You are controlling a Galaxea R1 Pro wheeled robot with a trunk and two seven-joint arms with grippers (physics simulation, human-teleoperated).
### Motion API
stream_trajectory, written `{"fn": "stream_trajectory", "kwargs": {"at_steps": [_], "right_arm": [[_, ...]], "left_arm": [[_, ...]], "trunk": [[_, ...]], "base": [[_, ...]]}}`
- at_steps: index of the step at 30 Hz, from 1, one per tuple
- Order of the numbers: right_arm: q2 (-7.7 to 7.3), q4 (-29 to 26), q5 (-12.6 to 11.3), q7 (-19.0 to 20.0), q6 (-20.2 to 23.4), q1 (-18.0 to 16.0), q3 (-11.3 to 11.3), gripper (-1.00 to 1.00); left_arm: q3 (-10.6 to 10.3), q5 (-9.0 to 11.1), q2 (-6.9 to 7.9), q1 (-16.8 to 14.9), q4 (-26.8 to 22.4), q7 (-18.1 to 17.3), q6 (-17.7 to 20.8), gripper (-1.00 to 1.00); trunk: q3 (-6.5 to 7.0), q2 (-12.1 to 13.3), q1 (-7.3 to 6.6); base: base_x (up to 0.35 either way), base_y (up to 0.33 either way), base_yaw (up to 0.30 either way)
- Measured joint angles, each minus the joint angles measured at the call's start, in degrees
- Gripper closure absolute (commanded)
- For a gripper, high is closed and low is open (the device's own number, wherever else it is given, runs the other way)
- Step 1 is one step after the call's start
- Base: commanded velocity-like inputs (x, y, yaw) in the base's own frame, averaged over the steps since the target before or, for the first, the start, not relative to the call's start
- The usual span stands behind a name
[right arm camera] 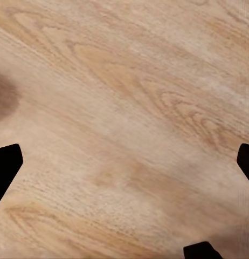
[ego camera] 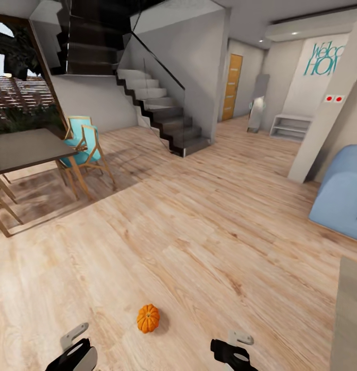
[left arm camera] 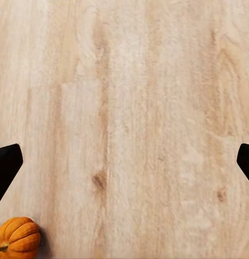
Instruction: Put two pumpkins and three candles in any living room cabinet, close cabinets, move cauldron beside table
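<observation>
Open living room, pale plank floor (ego camera: 209, 232). One pumpkin (ego camera: 148, 318) lies loose between left pincer (left arm camera: 124, 162) and right pincer (right arm camera: 124, 162); both spread wide, empty, likely lining up a pickup.

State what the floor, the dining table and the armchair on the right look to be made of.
Floor: pale wood planks, visible grain and knots, matte.
Dining table: dark smooth top, probably wood or laminate, on light wooden legs.
Armchair: soft blue upholstery, apparently fabric.
</observation>
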Motion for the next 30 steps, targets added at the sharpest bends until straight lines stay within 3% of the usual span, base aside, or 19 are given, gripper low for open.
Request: {"fn": "stream_trajectory", "kwargs": {"at_steps": [8,30], "right_arm": [[0.01,0.0,0.0,-0.01,0.0,-0.01,0.0,-1.0],[0.0,0.0,0.0,0.0,0.0,0.0,0.09,-1.0]], "left_arm": [[0.0,-0.81,-1.38,0.0,0.25,-0.02,0.0,-1.0],[0.09,-0.89,-1.44,0.0,0.26,0.07,-0.01,-1.0]], "trunk": [[0.0,0.0,0.03],[0.0,0.0,0.02]], "base": [[-0.188,-0.133,0.287],[-0.065,-0.033,0.252]]}}
